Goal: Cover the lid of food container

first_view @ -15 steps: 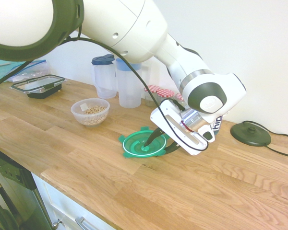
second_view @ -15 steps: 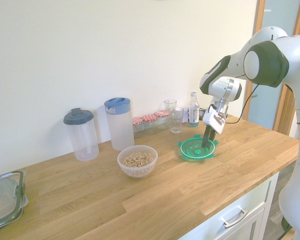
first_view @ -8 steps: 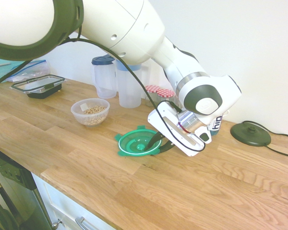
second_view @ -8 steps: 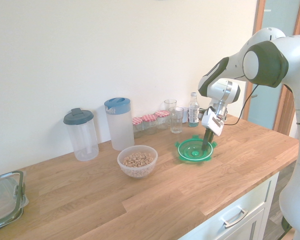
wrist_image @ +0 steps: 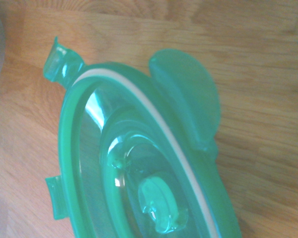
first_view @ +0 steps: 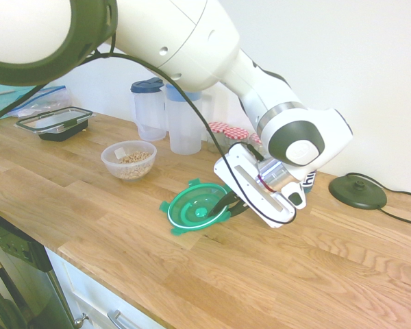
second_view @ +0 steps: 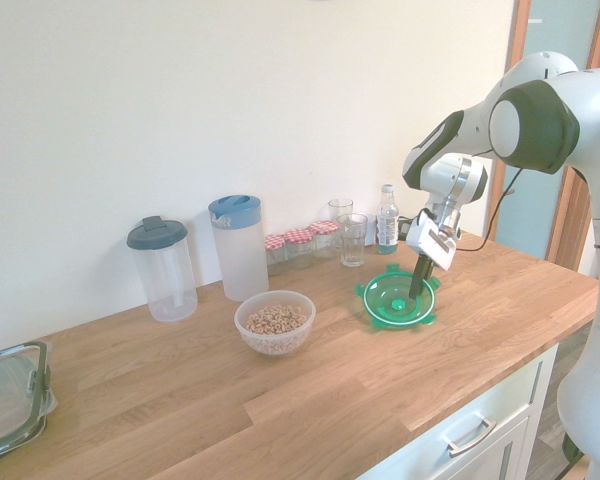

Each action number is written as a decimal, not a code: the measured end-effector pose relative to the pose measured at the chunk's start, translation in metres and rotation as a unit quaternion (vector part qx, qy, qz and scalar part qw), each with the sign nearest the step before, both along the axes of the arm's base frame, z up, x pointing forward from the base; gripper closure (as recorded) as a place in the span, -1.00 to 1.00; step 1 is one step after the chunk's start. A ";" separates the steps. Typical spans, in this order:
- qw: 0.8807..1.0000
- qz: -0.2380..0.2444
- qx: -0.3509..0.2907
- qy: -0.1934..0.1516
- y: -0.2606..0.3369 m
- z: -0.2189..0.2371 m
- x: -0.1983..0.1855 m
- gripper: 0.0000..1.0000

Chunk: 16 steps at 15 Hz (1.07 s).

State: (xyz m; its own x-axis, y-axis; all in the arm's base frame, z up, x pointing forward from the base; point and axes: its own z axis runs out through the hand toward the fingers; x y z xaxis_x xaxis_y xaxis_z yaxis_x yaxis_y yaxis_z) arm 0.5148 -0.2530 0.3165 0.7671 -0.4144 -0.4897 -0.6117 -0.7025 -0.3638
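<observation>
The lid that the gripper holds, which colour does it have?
The lid is translucent green with a whitish ring near its rim; the wrist view shows it best.

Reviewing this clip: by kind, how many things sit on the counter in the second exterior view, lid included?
Green lid: 1
Bowl: 1
Jugs: 2
Jars: 3
Glasses: 2
Bottle: 1
Rectangular container: 1
Total: 11

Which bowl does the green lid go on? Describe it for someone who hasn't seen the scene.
On the wooden counter, in front of the two blue-topped jugs, sits a small round clear bowl holding cereal-like bits. It is the only open round container; the other one is rectangular and black-rimmed.
</observation>
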 end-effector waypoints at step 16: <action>0.859 -0.044 -0.510 -0.010 0.151 0.240 0.006 1.00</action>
